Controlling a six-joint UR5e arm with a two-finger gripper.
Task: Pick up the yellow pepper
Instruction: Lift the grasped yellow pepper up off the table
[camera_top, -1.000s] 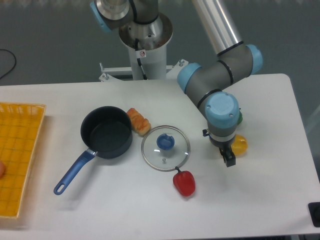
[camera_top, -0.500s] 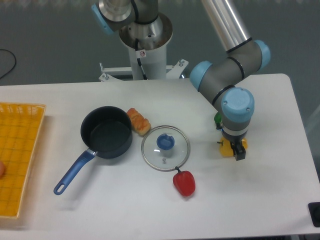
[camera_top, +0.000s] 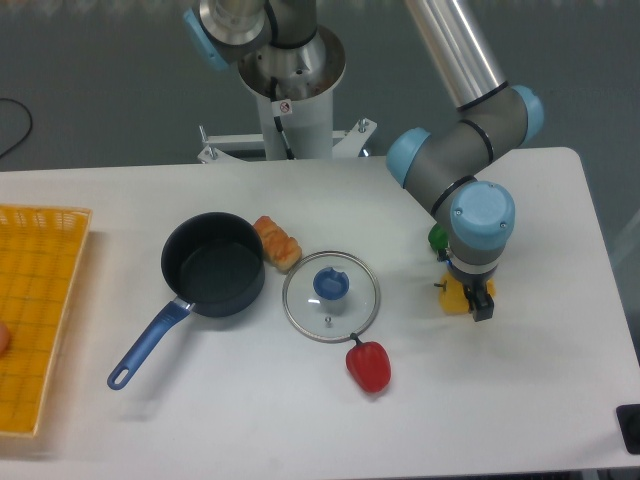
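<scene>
The yellow pepper (camera_top: 455, 296) sits on the right side of the white surface (camera_top: 250, 400), a good part of its bright skin showing beneath the arm's wrist, which covers only part of it from above. The gripper (camera_top: 470, 300) hangs directly over the pepper, one dark finger visible at its right edge; whether the fingers are closed on the pepper or standing free of it cannot be told from this angle. Just behind the wrist a small patch of the green pepper (camera_top: 437, 238) peeks out, close to the yellow one. To the left, well apart, a glass lid (camera_top: 331, 296) with a blue knob lies flat on the surface, with the red pepper (camera_top: 369, 366) just below its rim. Beyond the lid stands a dark saucepan (camera_top: 213, 263) with a blue handle pointing toward the lower left, and a croissant-like pastry (camera_top: 277, 242) rests against the pan's right side. A yellow basket (camera_top: 35, 310) occupies the far left edge of the surface
</scene>
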